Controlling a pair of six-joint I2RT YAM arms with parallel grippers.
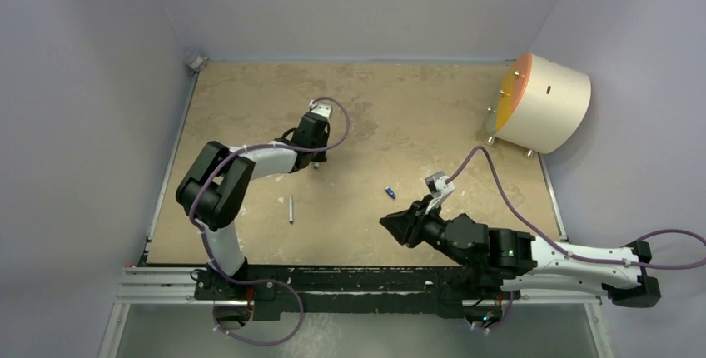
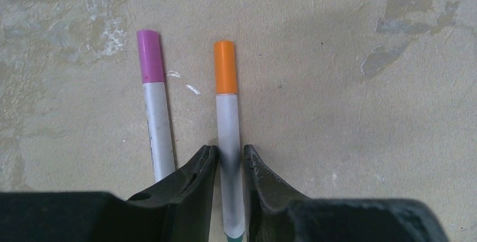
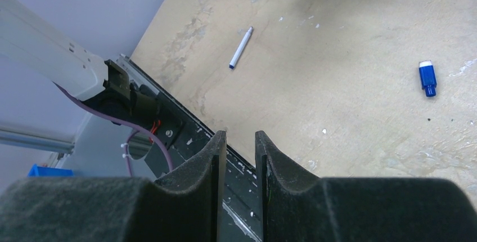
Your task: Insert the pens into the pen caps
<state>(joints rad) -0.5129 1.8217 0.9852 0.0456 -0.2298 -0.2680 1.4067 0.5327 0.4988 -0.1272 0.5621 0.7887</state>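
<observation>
Orange-capped pen (image 2: 228, 124) lies between left gripper (image 2: 229, 152) jaws, can't tell if clamped. Pink-capped pen (image 2: 157, 124) is close beside it, bare table (image 2: 365, 140) on the other side. Right gripper (image 3: 241, 140) gapes empty.

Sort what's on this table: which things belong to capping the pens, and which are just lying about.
For the job: pink-capped pen, orange-capped pen, bare pen, blue cap.
Just lying about: cream drum with an orange face, small grey object in the far left corner.
</observation>
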